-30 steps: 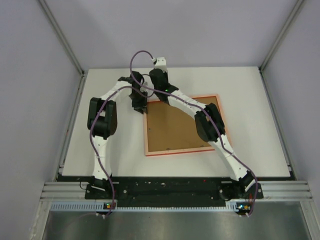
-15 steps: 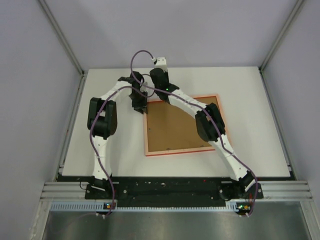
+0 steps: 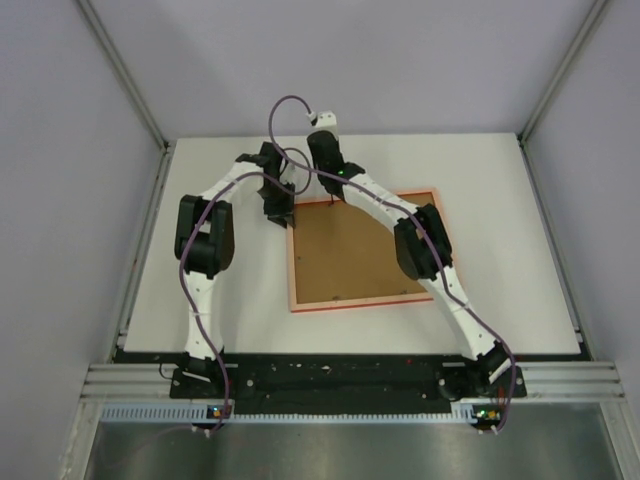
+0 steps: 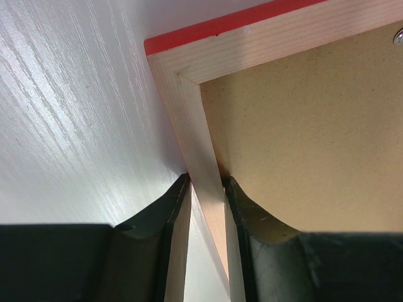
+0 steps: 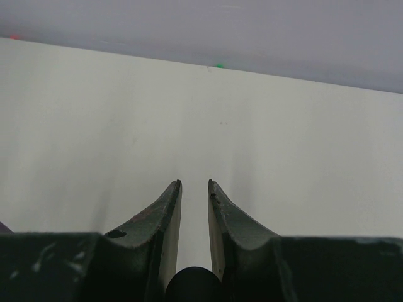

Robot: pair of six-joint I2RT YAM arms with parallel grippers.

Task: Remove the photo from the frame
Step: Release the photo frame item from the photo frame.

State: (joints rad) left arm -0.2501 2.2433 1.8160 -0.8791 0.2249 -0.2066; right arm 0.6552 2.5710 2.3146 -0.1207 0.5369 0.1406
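The frame point(image 3: 350, 303) lies face down on the white table, its pale rim and thin red edge showing. The plain brown backing board point(image 3: 345, 250) fills it, so the photo is hidden. My left gripper point(image 3: 280, 212) is shut on the frame's left rim near the far-left corner. In the left wrist view its fingers point(image 4: 206, 182) pinch the pale rim point(image 4: 189, 113), one outside and one over the backing board point(image 4: 302, 126). My right gripper point(image 3: 321, 140) hovers beyond the frame's far edge. In the right wrist view its jaws point(image 5: 194, 184) stand slightly apart, holding a dark, round-ended thing, over bare table.
The white table point(image 3: 500, 180) is walled by grey panels at the back and both sides. A small metal screw point(image 4: 398, 39) sits in the backing board near the rim. My right arm reaches across the frame's right half.
My right gripper has turned slightly. The left gripper and the frame have not moved.
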